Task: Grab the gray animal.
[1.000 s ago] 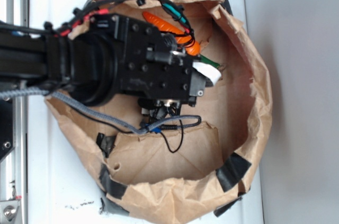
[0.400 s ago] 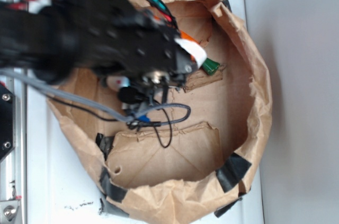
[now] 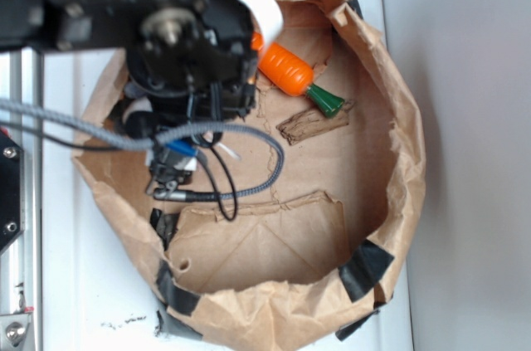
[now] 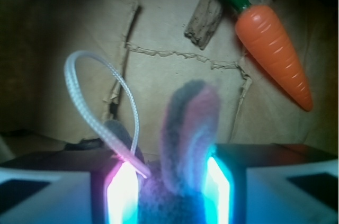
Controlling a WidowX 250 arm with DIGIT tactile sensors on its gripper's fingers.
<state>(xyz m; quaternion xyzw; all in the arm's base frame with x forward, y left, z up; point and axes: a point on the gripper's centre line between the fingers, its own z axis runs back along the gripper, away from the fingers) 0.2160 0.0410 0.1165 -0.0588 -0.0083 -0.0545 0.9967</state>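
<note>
In the wrist view the gray animal (image 4: 188, 128), a plush bunny with a pink-lined ear and a white hanging loop (image 4: 90, 89), sits between my two glowing fingertips (image 4: 123, 192). My gripper (image 4: 169, 192) is shut on the bunny's head. In the exterior view my gripper (image 3: 170, 119) is at the left inside of the brown paper bag (image 3: 398, 160), and the arm hides the bunny there.
An orange toy carrot with a green top (image 3: 290, 73) lies at the bag's upper middle, also in the wrist view (image 4: 273, 49). A torn cardboard scrap (image 3: 303, 125) lies beside it. Gray and black cables (image 3: 241, 177) hang over the bag floor. The bag's crumpled walls ring the area.
My arm has swung left and up in the exterior view, uncovering most of the carrot. The gripper has come away from the bag's middle toward its left wall.
</note>
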